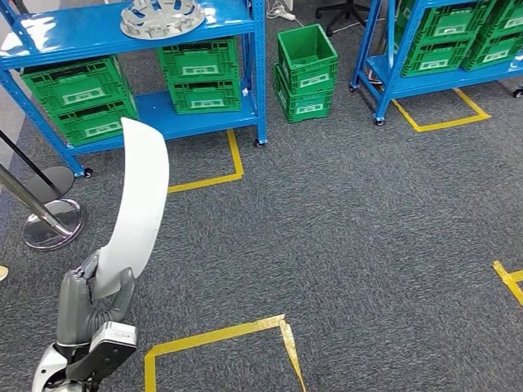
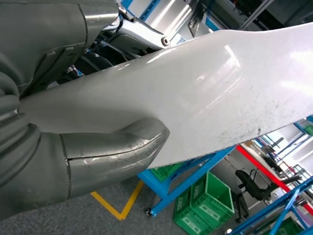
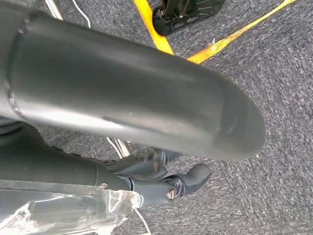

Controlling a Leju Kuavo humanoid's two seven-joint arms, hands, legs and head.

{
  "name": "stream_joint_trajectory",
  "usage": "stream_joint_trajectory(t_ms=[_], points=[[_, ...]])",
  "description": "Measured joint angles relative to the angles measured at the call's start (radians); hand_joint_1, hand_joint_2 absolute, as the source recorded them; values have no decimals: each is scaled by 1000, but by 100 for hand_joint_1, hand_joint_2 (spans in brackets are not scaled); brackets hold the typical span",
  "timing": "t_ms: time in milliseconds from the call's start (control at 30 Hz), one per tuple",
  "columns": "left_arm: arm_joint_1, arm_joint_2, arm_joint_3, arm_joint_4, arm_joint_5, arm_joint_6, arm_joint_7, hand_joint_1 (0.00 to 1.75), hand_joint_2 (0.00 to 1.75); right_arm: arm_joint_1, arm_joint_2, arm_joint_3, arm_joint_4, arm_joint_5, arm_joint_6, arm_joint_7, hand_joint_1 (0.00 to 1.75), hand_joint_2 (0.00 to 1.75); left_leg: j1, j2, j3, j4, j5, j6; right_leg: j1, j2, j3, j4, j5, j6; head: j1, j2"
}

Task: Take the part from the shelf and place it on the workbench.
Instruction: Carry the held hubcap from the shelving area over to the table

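The white curved part stands nearly upright above the grey carpet, long axis rising from the left hand, which grasps its lower end. The right hand hangs with curled fingers, holding nothing. The blue shelf stands behind.

Blue shelf holds a silver wheel cover on top and green crates below. More crates sit on grey carpet.
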Motion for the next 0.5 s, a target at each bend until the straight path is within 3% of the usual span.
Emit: stream_joint_trajectory(t_ms=[367,500], points=[[7,1,0,-2,-1,0,-6,175,175,-1,0,-12,-1,15,5,-7,0,0,-2,0,-5,6,1,1,-3,0,-1,-1,5,5,0,0],[11,2,3,-8,-8,0,-10,175,175,-4,3,-16,-1,27,5,-10,0,0,-4,1,0,-10,8,27,-9,-1,1,-13,12,23,-1,0]])
